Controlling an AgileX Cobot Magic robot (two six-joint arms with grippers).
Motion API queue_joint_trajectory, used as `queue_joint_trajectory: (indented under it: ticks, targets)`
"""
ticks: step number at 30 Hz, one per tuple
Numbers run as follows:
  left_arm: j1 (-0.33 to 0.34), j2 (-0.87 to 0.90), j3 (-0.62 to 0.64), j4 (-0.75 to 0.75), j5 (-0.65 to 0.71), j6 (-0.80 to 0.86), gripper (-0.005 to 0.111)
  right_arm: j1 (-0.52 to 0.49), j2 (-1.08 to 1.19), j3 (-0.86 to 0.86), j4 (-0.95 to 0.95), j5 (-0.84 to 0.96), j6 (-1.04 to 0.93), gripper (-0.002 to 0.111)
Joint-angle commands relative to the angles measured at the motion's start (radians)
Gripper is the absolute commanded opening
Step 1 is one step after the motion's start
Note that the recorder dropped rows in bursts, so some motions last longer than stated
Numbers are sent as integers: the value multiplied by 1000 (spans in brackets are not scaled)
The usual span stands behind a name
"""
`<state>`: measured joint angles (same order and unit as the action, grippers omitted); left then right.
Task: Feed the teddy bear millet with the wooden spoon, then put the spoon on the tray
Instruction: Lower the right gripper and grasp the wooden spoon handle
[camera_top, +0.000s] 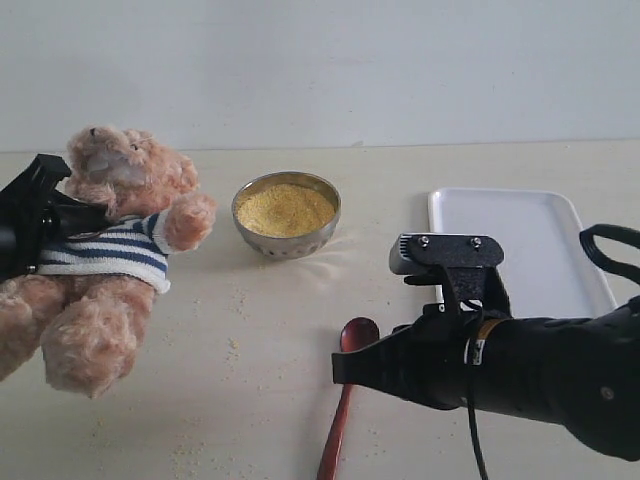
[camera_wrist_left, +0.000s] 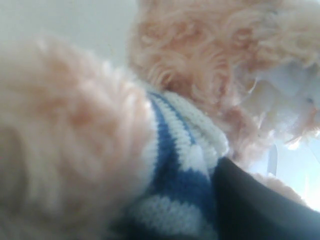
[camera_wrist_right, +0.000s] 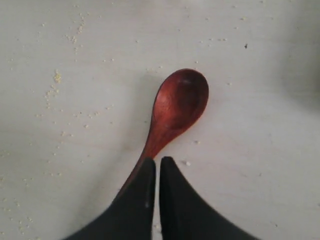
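My left gripper (camera_top: 72, 218) is shut on the teddy bear (camera_top: 110, 250) around its neck and shoulder, holding it tilted above the table. In the left wrist view fur and striped shirt (camera_wrist_left: 175, 165) fill the picture beside one dark finger (camera_wrist_left: 260, 210). The millet (camera_top: 286, 209) is heaped in the metal bowl (camera_top: 290, 244) at the middle. The wooden spoon (camera_top: 357, 335) lies flat on the table, empty. My right gripper (camera_top: 338, 368) is shut just over the spoon's neck (camera_wrist_right: 155, 142), its handle running under one finger (camera_wrist_right: 142, 190); nothing is between the fingers. The white tray (camera_top: 540, 240) lies at the right.
Loose yellow grains (camera_top: 236, 345) are scattered on the pale table between the bear and the spoon, and more show in the right wrist view (camera_wrist_right: 56, 77). A plain white wall stands behind the table. The right arm's black body (camera_top: 540, 375) hangs over the tray's near edge.
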<state>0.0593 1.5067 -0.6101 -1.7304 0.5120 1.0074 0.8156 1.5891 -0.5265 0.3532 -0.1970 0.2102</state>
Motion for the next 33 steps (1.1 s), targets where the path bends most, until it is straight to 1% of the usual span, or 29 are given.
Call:
queue_joint_trajectory:
  ticks: [1,4,5,6,11,16,22,25,33]
  targets:
    - [0,-4,-8,-14,11,-4,5,11,11,-5,-45,7,-11,30]
    - [0,-4,-8,-14,11,-4,5,39,20,-15,-84,15,-11,66]
    - [0,-4,-8,-14,13,-4,5,53,21,-20,-84,19,-11,72]
    - [0,-4,-8,-14,13,-4,5,68,25,-28,-84,22,-11,75]
    - [0,-4,-8,-14,13,-4,5,125,61,-89,-84,52,-61,72]
    - [0,-4,-8,-14,15,-4,5,125,135,-171,-84,215,-94,72]
    - [0,-4,-8,-14,15,-4,5,125,205,-253,-84,250,-53,72]
    - [0,-4,-8,-14,15,-4,5,125,207,-259,-84,265,-12,72]
    - [0,-4,-8,-14,15,-4,5,123,209,-253,-84,332,-8,72]
